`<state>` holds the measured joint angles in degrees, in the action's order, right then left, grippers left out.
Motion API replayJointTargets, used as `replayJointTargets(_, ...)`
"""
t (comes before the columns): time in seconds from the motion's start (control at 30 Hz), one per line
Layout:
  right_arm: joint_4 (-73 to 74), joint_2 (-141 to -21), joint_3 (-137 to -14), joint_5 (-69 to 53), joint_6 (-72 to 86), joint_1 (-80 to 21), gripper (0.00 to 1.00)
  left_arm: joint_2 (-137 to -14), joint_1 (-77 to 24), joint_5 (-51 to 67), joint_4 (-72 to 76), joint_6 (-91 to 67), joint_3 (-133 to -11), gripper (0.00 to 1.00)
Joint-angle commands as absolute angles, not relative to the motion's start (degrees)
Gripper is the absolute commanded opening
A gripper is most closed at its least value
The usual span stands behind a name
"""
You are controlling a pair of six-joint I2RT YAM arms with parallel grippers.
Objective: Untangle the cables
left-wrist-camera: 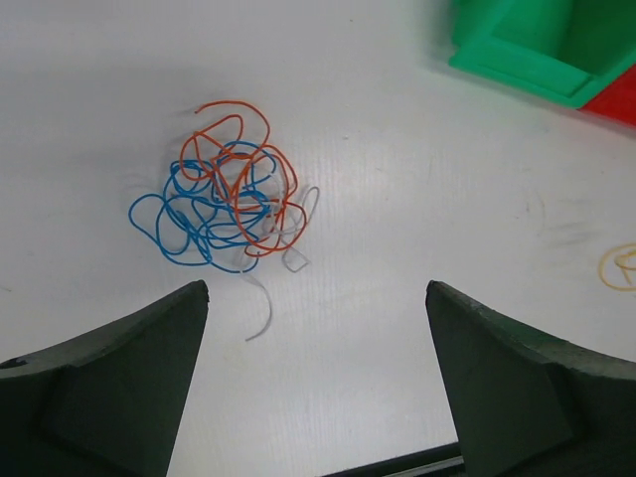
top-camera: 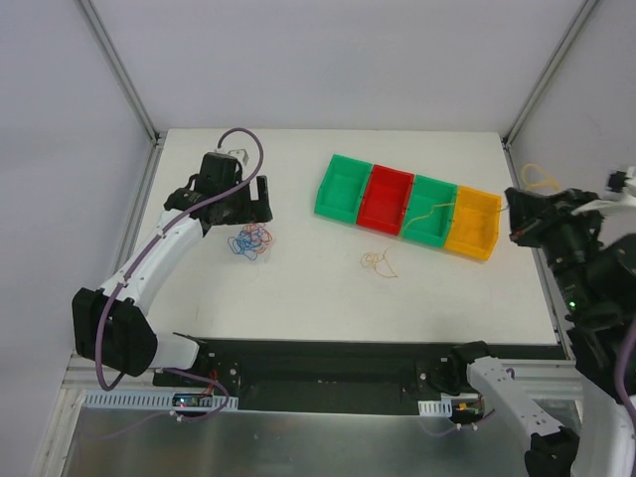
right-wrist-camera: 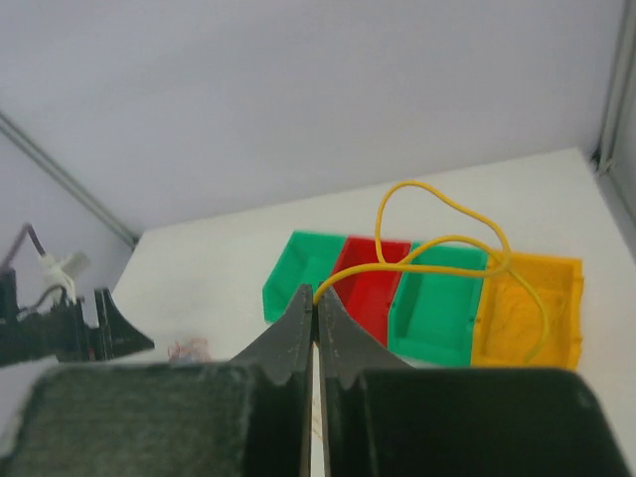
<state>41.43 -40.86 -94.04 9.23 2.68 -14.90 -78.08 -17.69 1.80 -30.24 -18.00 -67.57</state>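
Over on the left half of the bench (top-camera: 298, 298), the knot of cables (left-wrist-camera: 224, 214) lies loose on the surface: blue and red strands wound through each other, with a pale strand (left-wrist-camera: 263, 308) trailing out of its near side. My left tool (left-wrist-camera: 316, 293) hangs above it with its jaws spread wide and nothing between them; the knot sits just beyond the gap, touching neither finger.

At the right edge, my right tool (right-wrist-camera: 313, 298) is pinched fully closed on the end of a yellow cable (right-wrist-camera: 427, 185). That strand arcs away from the fingertips in an open loop, then drops toward the row of bins (top-camera: 343, 189), and from above it seems to trail across the yellow bin (top-camera: 475, 227) into the green one beside it. Whether its far end rests inside a bin I cannot tell. Another orange-yellow strand (top-camera: 380, 263) lies by itself on the bench, near of the bins and well apart from the knot.

As I read it, one cable is free and in the right tool's grip, while red and blue are not yet separated — the job looks less than half done.

Next I would bring the left tool down on an outer loop, probably the blue one on the knot's left side, and close on that single strand — not the dense middle, where the jaws would catch both colours and only tighten things.
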Motion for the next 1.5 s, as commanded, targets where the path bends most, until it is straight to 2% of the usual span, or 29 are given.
replayJointTargets(0.0,41.4,-43.5,-83.9,-3.0,5.9,-14.9,0.0,-74.5,-18.8,9.3,-27.1,-18.0,-66.1,0.91)
replayJointTargets(0.23,27.3,-44.8,-61.3,-23.3,11.6,-16.9,0.01,-74.5,-19.3,15.1,-26.1,-18.5,-66.0,0.91)
replayJointTargets(0.37,22.0,-45.9,-49.3,-13.8,15.0,-27.2,0.0,-74.7,-19.4,16.8,-25.8,-18.8,-65.9,0.91)
replayJointTargets(0.53,9.8,-48.9,-36.3,-9.3,22.5,-31.9,0.01,-75.0,-19.4,17.6,-25.0,-19.1,-65.5,0.91)
replayJointTargets(0.63,5.6,-55.0,-33.5,-8.3,22.8,-32.3,0.01,-75.6,-19.4,18.0,-24.9,-19.1,-65.3,0.91)
replayJointTargets(0.87,2.6,-68.2,-37.1,-10.0,20.1,-33.4,0.02,-76.5,-19.4,17.6,-24.9,-18.9,-65.2,0.91)
replayJointTargets(0.97,3.4,-71.8,-39.2,-10.4,18.2,-34.1,0.1,-76.6,-19.4,17.5,-24.8,-18.8,-65.1,0.91)
replayJointTargets(1.03,6.5,-73.5,-41.2,-9.6,16.6,-34.8,0.2,-76.9,-19.4,17.5,-24.8,-18.7,-65.2,0.91)
replayJointTargets(1.07,8.2,-73.7,-41.9,-8.2,15.8,-35.2,0.26,-76.9,-19.4,17.5,-24.8,-18.6,-65.1,0.91)
replayJointTargets(1.2,11.9,-73.6,-43.2,-4.7,13.8,-37.2,0.59,-77.1,-19.4,17.8,-24.8,-18.8,-65.3,0.91)
replayJointTargets(1.3,14.3,-75.2,-44.9,-3.0,11.4,-38.9,0.74,-77.2,-19.4,18.3,-24.8,-18.9,-65.2,0.91)
replayJointTargets(1.37,17.4,-77.1,-47.4,-0.4,9.3,-40.9,0.8,-77.4,-19.4,18.4,-24.7,-18.9,-65.2,0.91)
replayJointTargets(1.47,21.4,-80.9,-52.0,5.4,5.7,-43.7,0.82,-77.4,-19.4,18.5,-24.8,-19.0,-65.2,0.91)
